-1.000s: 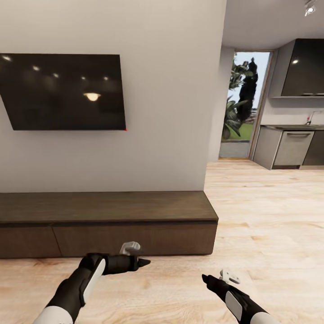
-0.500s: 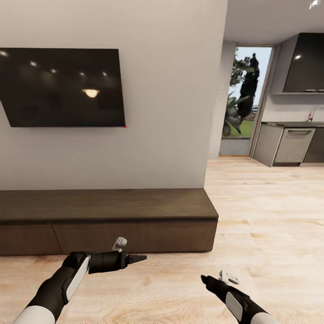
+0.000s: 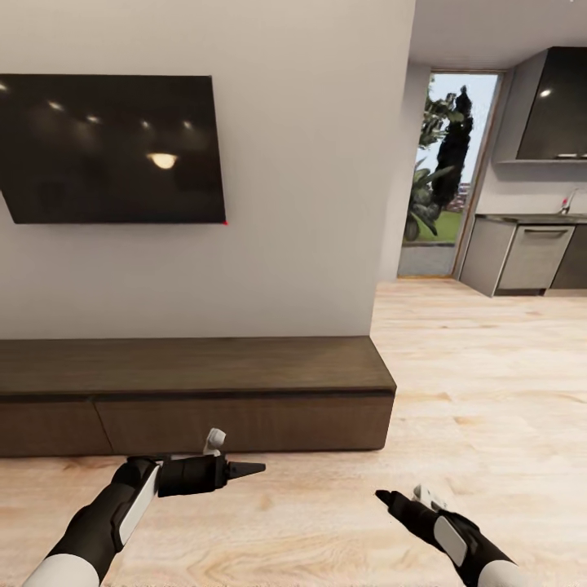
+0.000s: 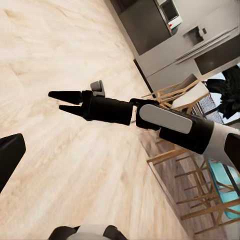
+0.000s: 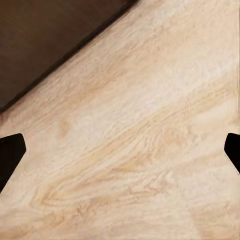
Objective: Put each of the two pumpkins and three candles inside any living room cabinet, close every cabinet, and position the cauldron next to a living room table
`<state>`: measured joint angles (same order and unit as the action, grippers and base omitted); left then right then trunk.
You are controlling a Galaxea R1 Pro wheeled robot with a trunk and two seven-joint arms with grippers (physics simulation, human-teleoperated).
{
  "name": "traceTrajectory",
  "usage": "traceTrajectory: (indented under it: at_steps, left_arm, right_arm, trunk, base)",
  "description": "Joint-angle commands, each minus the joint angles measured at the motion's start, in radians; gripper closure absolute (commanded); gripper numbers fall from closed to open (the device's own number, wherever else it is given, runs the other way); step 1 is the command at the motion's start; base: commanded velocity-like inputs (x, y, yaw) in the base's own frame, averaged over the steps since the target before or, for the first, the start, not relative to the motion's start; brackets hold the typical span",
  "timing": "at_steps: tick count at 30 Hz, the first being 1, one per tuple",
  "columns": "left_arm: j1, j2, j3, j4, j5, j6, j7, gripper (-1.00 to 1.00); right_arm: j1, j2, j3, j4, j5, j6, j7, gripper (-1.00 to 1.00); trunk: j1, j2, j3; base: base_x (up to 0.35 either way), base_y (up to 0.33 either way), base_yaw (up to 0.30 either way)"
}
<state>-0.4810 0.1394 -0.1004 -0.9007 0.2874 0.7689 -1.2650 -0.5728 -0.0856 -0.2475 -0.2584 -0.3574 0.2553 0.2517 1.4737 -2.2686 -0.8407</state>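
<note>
The cabinet point(image 3: 204, 367) is the long low dark brown unit against the wall under the television, and the fronts I can see are flush and shut. One dark corner of the cabinet point(image 5: 45, 35) also shows in the right wrist view. My left gripper point(image 3: 249, 468) hovers low over the floor just in front of it, pointing right, open and empty. My right gripper point(image 3: 387, 496) hangs over the floor to the right, and the same right gripper point(image 4: 67, 101) appears in the left wrist view with its fingers apart and empty. The pumpkins, candles, cauldron and table are out of view.
A black television point(image 3: 114, 147) hangs on the white wall above the cabinet. Light wooden floor point(image 3: 489, 383) runs right toward grey kitchen units point(image 3: 530, 257) and a glazed door with plants point(image 3: 440, 179). Wooden chairs point(image 4: 190, 170) show in the left wrist view.
The whole picture has shifted slightly, so the camera moved. My left arm drew back to the left and its wrist rolled. My right gripper shifted a little to the right.
</note>
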Motion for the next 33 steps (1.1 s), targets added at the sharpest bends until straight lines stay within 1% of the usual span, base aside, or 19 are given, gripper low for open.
traceTrajectory:
  at_steps: [1, 2, 3, 4, 5, 6, 7, 11, 12, 15, 17, 20, 23, 27, 33]
  left_arm:
    - [-0.001, 0.001, -0.003, 0.0, 0.007, 0.01, 0.001, -1.0]
    - [-0.001, 0.001, 0.004, 0.0, 0.007, 0.011, 0.0, -1.0]
    - [-0.001, 0.002, 0.008, 0.0, 0.007, 0.011, 0.0, -1.0]
    - [-0.001, 0.002, 0.018, 0.001, 0.007, 0.012, 0.0, -1.0]
    - [-0.001, 0.002, 0.024, 0.001, 0.008, 0.012, 0.0, -1.0]
    - [-0.001, 0.002, 0.039, 0.003, 0.008, 0.013, 0.0, -1.0]
    - [-0.001, 0.002, 0.043, 0.004, 0.009, 0.013, 0.0, -1.0]
    - [-0.001, 0.002, 0.056, 0.006, 0.01, 0.015, -0.001, -1.0]
    - [-0.001, 0.001, 0.057, 0.006, 0.011, 0.015, -0.001, -1.0]
    - [-0.001, 0.001, 0.058, 0.007, 0.011, 0.016, -0.011, -1.0]
    - [-0.001, 0.001, 0.059, 0.007, 0.012, 0.016, -0.023, -1.0]
    - [-0.001, 0.0, 0.06, 0.008, 0.012, 0.022, -0.054, -1.0]
    - [-0.001, 0.0, 0.06, 0.008, 0.012, 0.049, -0.068, -1.0]
    - [-0.001, 0.001, 0.06, 0.008, 0.012, 0.062, -0.073, -1.0]
    - [-0.001, 0.0, 0.061, 0.008, 0.012, 0.065, -0.074, -1.0]
  right_arm:
    - [0.0, -0.007, -0.004, -0.016, -0.024, 0.02, 0.003, -1.0]
    - [-0.001, -0.024, -0.004, -0.057, -0.076, 0.056, 0.003, -1.0]
    - [-0.001, -0.029, -0.004, -0.069, -0.092, 0.068, 0.003, -1.0]
    - [-0.001, -0.04, -0.004, -0.09, -0.119, 0.089, 0.003, -1.0]
    - [-0.001, -0.045, -0.004, -0.099, -0.131, 0.097, 0.003, -1.0]
    - [-0.001, -0.058, -0.004, -0.12, -0.162, 0.113, 0.004, -1.0]
    - [-0.001, -0.062, -0.004, -0.124, -0.172, 0.116, 0.004, -1.0]
    - [-0.001, -0.075, -0.004, -0.15, -0.245, 0.122, 0.013, -1.0]
    - [-0.001, -0.075, -0.004, -0.155, -0.252, 0.123, 0.018, -1.0]
    - [-0.001, -0.076, -0.004, -0.178, -0.271, 0.123, 0.07, -1.0]
    - [-0.001, -0.077, -0.004, -0.183, -0.275, 0.122, 0.105, -1.0]
    - [-0.001, -0.078, -0.003, -0.185, -0.277, 0.125, 0.123, -1.0]
    - [-0.001, -0.076, -0.003, -0.186, -0.278, 0.124, 0.127, -1.0]
    - [-0.001, -0.073, -0.004, -0.186, -0.279, 0.111, 0.128, -1.0]
    - [-0.001, -0.068, -0.003, -0.185, -0.279, 0.028, 0.12, -1.0]
  trunk:
    - [0.0, 0.0, -0.003]
    - [0.0, 0.0, -0.004]
    - [0.0, 0.0, -0.006]
    - [0.004, -0.007, -0.011]
    - [0.007, -0.014, -0.015]
    - [0.011, -0.021, -0.02]
    - [0.015, -0.028, -0.025]
    - [0.03, -0.056, -0.044]
    - [0.034, -0.063, -0.049]
    - [0.046, -0.084, -0.061]
    - [0.053, -0.098, -0.068]
    - [0.065, -0.119, -0.078]
    - [0.076, -0.14, -0.088]
    - [0.092, -0.168, -0.1]
    - [0.115, -0.21, -0.119]
  base:
    - [0.0, 0.0, 0.0]
    - [0.0, 0.0, 0.0]
    - [0.0, 0.0, 0.0]
    - [0.0, 0.0, 0.0]
    - [0.0, 0.0, 0.0]
    - [0.0, 0.0, 0.0]
    - [0.0, 0.0, 0.0]
    - [0.0, 0.0, 0.0]
    - [0.0, 0.0, 0.0]
    - [0.0, 0.0, 0.0]
    - [0.0, 0.0, 0.0]
    - [0.0, 0.0, 0.0]
    - [0.0, 0.0, 0.0]
    - [0.0, 0.0, 0.0]
    - [0.0, 0.0, 0.0]
